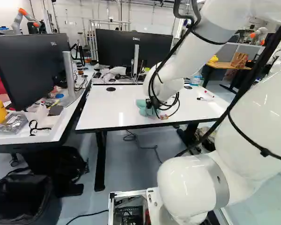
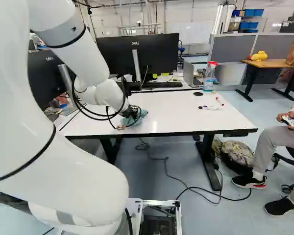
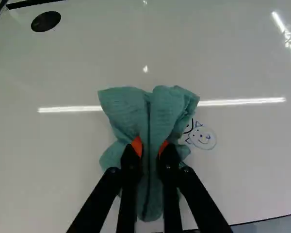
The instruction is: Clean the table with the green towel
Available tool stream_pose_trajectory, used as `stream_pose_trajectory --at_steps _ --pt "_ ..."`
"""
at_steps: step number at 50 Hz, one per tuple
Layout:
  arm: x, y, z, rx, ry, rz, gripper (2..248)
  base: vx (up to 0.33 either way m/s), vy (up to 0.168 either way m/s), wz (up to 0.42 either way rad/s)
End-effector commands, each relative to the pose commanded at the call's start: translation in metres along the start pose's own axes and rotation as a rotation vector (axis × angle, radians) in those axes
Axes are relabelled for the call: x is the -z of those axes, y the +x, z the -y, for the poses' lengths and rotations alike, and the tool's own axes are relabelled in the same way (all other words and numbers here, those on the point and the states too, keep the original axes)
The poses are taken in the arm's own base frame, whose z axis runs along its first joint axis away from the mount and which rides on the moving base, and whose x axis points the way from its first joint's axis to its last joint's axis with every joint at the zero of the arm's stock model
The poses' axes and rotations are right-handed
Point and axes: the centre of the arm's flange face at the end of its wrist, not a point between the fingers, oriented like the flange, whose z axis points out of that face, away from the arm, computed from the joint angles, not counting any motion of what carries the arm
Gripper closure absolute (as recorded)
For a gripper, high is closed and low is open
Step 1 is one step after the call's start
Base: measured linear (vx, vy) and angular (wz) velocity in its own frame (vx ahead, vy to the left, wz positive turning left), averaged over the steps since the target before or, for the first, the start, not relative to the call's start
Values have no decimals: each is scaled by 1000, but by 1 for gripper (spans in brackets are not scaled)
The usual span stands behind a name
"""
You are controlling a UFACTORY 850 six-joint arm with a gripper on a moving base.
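The fingers [image 3: 150, 146] had the green towel [image 3: 127, 110] pinched between them at the worktop [image 3: 63, 170], its edge right beside the inked doodle [image 3: 202, 137]; wiping probably needed a sideways sweep toward that doodle.

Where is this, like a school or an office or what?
Probably a robotics lab or workshop. There's a big white robot arm holding a green towel on a white table, another robot arm in the back, and desks with black computer screens.
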Motion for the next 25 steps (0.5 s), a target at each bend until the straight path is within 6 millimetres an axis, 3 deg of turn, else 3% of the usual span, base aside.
stream_pose_trajectory --at_steps 13,25 --pt "1 -1 -1 -2 -1 0 196 0 0 0" --pt "8 -12 -14 -30 -23 -4 196 0 0 0"
